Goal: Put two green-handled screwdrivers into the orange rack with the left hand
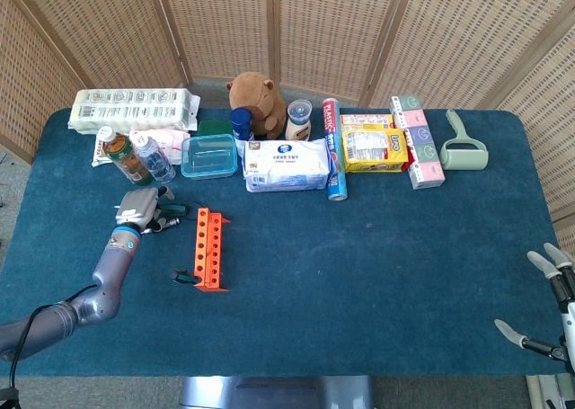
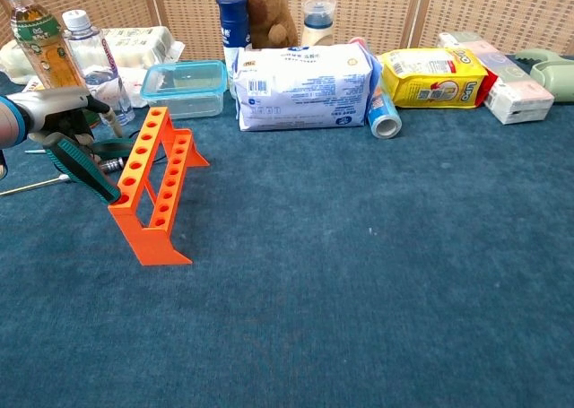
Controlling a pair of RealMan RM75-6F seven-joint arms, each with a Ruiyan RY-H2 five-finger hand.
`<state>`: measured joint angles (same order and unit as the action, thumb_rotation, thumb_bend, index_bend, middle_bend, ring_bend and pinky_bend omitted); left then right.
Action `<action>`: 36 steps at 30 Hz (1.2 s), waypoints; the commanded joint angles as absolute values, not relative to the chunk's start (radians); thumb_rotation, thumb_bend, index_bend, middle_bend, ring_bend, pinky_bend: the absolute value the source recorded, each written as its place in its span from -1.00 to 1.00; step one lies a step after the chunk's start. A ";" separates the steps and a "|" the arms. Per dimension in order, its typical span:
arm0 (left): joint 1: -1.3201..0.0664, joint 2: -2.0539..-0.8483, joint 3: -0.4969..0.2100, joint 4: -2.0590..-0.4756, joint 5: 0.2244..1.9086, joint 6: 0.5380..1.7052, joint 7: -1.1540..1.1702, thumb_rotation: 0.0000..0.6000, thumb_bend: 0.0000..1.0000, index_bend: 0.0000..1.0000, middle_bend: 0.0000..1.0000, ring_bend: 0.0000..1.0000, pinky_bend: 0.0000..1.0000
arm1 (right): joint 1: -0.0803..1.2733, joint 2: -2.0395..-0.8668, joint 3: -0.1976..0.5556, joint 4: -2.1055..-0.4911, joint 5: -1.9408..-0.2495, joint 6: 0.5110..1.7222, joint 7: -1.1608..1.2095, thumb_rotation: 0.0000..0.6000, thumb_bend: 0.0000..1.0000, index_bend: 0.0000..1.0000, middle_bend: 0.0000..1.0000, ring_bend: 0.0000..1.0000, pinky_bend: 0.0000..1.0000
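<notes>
- The orange rack (image 1: 210, 248) stands on the table, its long axis running away from the robot; everything below is placed against it
- The left hand (image 1: 137, 208) hovers just left of the rack's far end, over the loose screwdriver; whether its fingers grip anything I cannot tell
- The right hand (image 1: 552, 303) waits far to the rack's right, fingers spread and empty
- One green-handled screwdriver (image 2: 81, 167) already leans in the rack's near end
- The loose green-handled screwdriver (image 1: 171, 210) lies just left of the rack's far end, handle toward it
</notes>
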<state>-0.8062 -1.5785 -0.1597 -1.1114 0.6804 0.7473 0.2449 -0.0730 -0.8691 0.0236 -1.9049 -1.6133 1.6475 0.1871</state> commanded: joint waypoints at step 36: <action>-0.832 -1.537 -0.180 -1.123 0.610 0.664 0.250 1.00 -0.25 -0.20 0.89 0.79 0.91 | -0.068 -0.874 0.025 -1.908 -1.607 1.638 0.171 0.67 -1.00 -0.72 -0.89 -1.00 -1.00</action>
<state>-0.8317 -1.5360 -0.1802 -1.1237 0.6107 0.6639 0.2490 -0.0682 -0.8743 0.0249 -1.9078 -1.6073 1.6378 0.1714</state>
